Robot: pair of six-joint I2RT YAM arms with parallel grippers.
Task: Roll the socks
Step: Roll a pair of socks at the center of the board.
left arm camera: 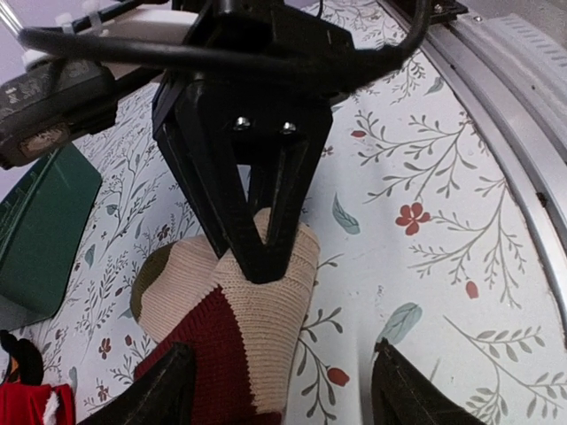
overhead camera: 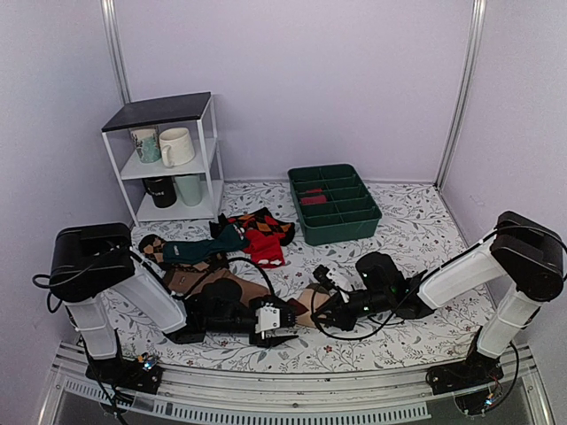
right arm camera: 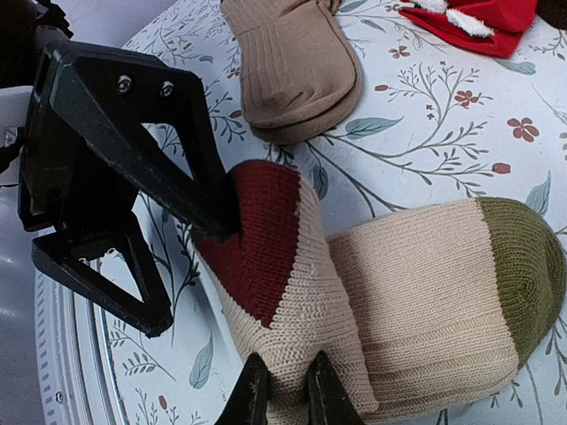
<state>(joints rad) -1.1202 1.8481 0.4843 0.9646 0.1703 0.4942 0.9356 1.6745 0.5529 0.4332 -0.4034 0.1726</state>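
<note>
The beige socks with a maroon heel (overhead camera: 232, 285) lie on the floral cloth between the two arms. My right gripper (overhead camera: 330, 310) is shut on a fold of beige knit just below the maroon heel (right arm camera: 285, 367). An olive toe section (right arm camera: 523, 274) lies to the right of it. My left gripper (overhead camera: 282, 323) is open. In the left wrist view (left arm camera: 283, 354) its fingers straddle the maroon heel (left arm camera: 204, 354). In the right wrist view one left finger (right arm camera: 151, 142) touches the heel. The right gripper's fingers (left arm camera: 257, 239) pinch the sock (left arm camera: 266, 310) from above.
A plain brown sock (right arm camera: 297, 71) lies just beyond the heel. Red-and-black argyle socks (overhead camera: 261, 232) and a dark teal sock (overhead camera: 199, 250) lie further back. A green divided tray (overhead camera: 341, 232) stands behind. A white shelf with mugs (overhead camera: 168, 159) is at the back left. A metal rail (overhead camera: 292, 390) runs along the front.
</note>
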